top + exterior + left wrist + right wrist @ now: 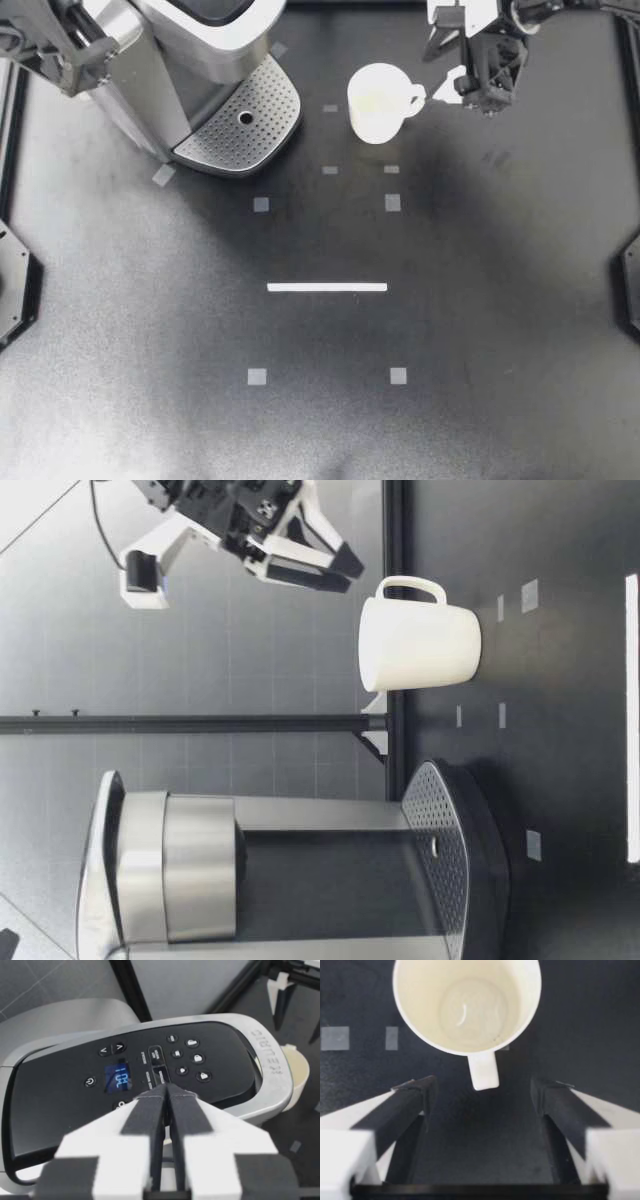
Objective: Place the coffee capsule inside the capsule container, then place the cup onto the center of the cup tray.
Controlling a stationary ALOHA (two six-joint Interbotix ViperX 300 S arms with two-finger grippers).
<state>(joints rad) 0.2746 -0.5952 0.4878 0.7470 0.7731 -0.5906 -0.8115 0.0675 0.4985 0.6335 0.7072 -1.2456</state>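
Well, the black table (320,420) carries the coffee machine (190,60) at its far left, with the perforated cup tray (262,135) bare at the machine's foot. The white cup (378,103) stands upright on the table just beside the tray, not on it, its handle (484,1071) turned toward my right gripper (440,68). That gripper's fingers are spread wide, hovering above the handle without touching it. My left gripper (166,1091) is pinched together on nothing, over the machine's button panel (150,1065).
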